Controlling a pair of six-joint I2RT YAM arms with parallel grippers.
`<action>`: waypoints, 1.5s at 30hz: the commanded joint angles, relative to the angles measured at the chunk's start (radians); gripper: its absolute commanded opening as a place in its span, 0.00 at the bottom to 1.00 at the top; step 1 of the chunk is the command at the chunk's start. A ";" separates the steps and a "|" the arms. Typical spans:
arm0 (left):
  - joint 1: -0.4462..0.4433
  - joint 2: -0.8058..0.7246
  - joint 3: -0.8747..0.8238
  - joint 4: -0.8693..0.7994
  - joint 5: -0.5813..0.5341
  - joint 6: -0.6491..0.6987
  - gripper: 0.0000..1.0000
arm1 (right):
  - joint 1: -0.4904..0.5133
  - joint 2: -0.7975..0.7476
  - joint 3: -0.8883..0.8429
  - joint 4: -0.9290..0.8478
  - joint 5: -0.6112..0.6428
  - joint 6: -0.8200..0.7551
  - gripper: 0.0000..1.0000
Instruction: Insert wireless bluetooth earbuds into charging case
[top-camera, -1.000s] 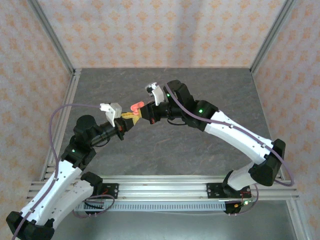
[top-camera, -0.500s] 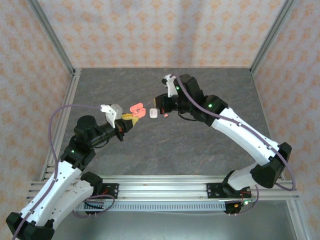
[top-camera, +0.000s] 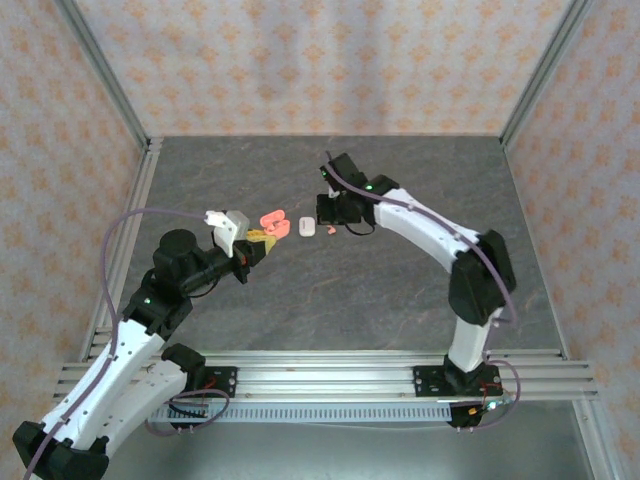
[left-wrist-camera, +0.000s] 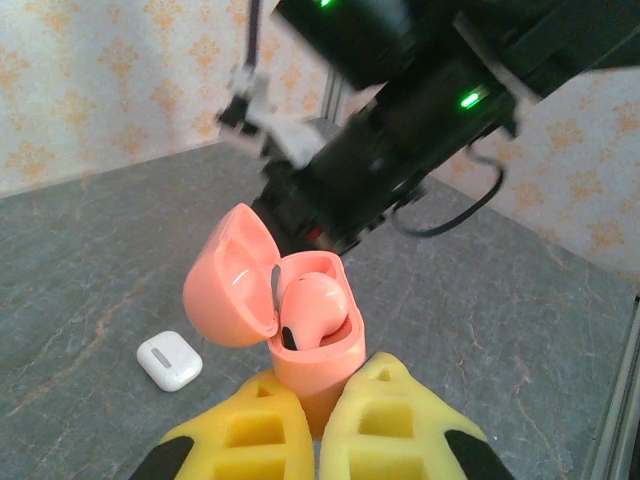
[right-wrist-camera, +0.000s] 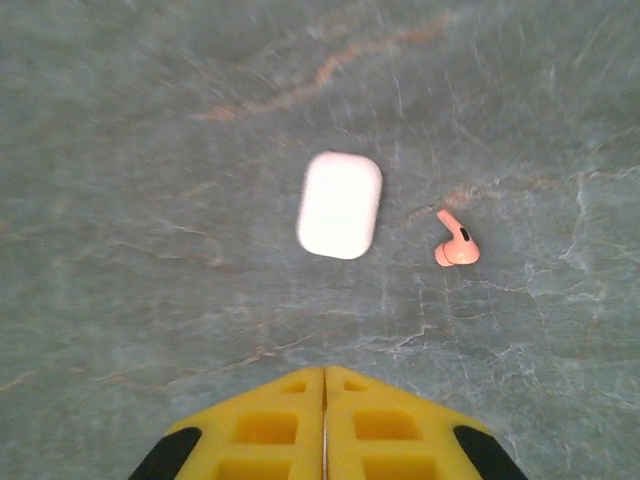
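Observation:
My left gripper (left-wrist-camera: 320, 425) is shut on the base of a coral-pink charging case (left-wrist-camera: 315, 350), holding it upright above the table with its lid (left-wrist-camera: 228, 280) swung open to the left. One coral earbud (left-wrist-camera: 315, 305) sits in the case, bud end up. In the top view this case (top-camera: 272, 222) is at the table's middle, just past the left gripper (top-camera: 257, 240). My right gripper (right-wrist-camera: 324, 385) is shut and holds nothing; it hovers over the table. Ahead of it lie a closed white case (right-wrist-camera: 340, 204) and a loose coral earbud (right-wrist-camera: 456, 240) to its right.
The white case (top-camera: 307, 228) lies on the grey stone-patterned table (top-camera: 400, 290) between the two grippers, and shows too beside the held case (left-wrist-camera: 169, 360). The right arm's black wrist (left-wrist-camera: 400, 130) looms close behind the coral case. Aluminium frame posts (top-camera: 105, 90) and patterned walls enclose the table.
The right gripper has pulled away from the coral case, moving right and turning down over the table. The white case has come into sight. The left gripper has kept its hold.

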 joint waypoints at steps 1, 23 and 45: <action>-0.005 0.001 0.010 -0.014 -0.018 0.028 0.00 | -0.040 0.082 0.059 0.000 -0.009 0.007 0.07; -0.004 0.009 -0.008 0.004 -0.037 0.014 0.00 | -0.094 0.441 0.285 -0.079 -0.066 -0.064 0.05; -0.005 -0.017 -0.031 0.030 -0.017 -0.032 0.00 | -0.130 0.319 0.083 -0.145 -0.006 -0.060 0.05</action>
